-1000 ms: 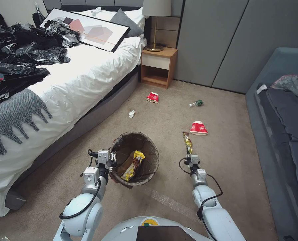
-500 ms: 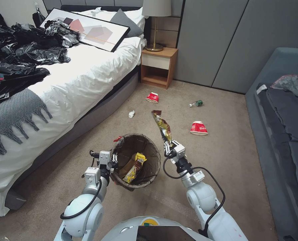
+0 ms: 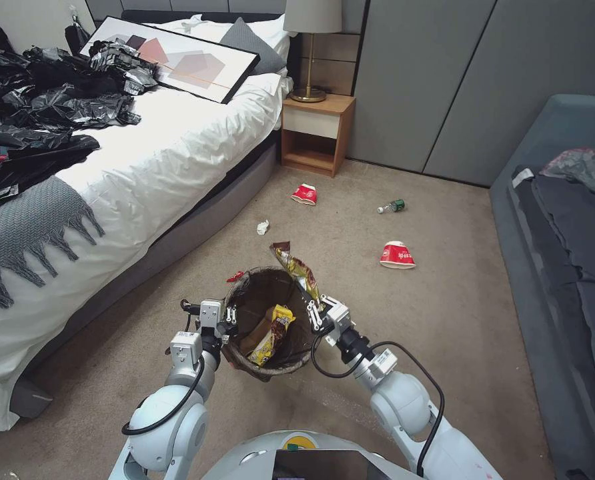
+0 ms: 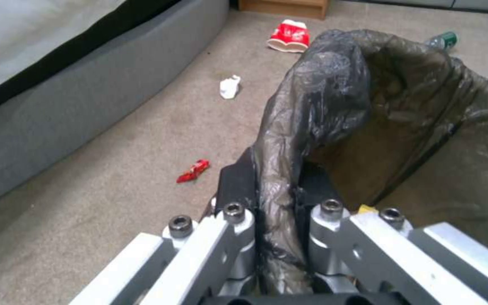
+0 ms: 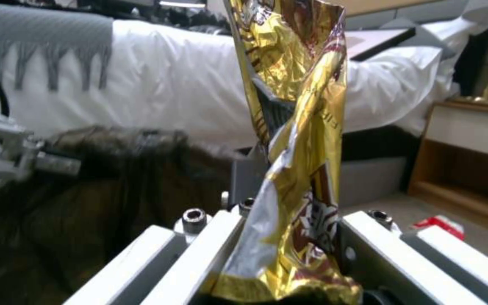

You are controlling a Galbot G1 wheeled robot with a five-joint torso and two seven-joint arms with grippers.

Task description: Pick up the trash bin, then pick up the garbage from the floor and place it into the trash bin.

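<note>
Two grippers work at the trash bin (image 3: 271,320), which sits on the carpet (image 3: 444,320) beside the bed (image 3: 177,153); the left gripper (image 3: 223,319) has its jaws clamped on the bin's near-left rim, pinching the dark brown bag liner (image 4: 334,97) between them; the right gripper (image 3: 319,312) is at the bin's right rim, its jaws closed on the lower end of a gold snack wrapper (image 3: 297,270) that stands up and leans over the bin's opening; inside the bin lies a yellow wrapper (image 3: 271,331) against a tan paper piece (image 3: 249,333). Other litter lies on the carpet; a tiny red wrapper (image 3: 235,275) just beside the bin's far-left rim; a crumpled white scrap (image 3: 263,227) farther out; one red-and-white cup (image 3: 305,193) near the nightstand (image 3: 315,133); a second cup (image 3: 397,255) to the right, well apart from the bin; a small green bottle (image 3: 392,207) beyond it. Black plastic sheets (image 3: 37,120) cover the far-left part of the bed.
</note>
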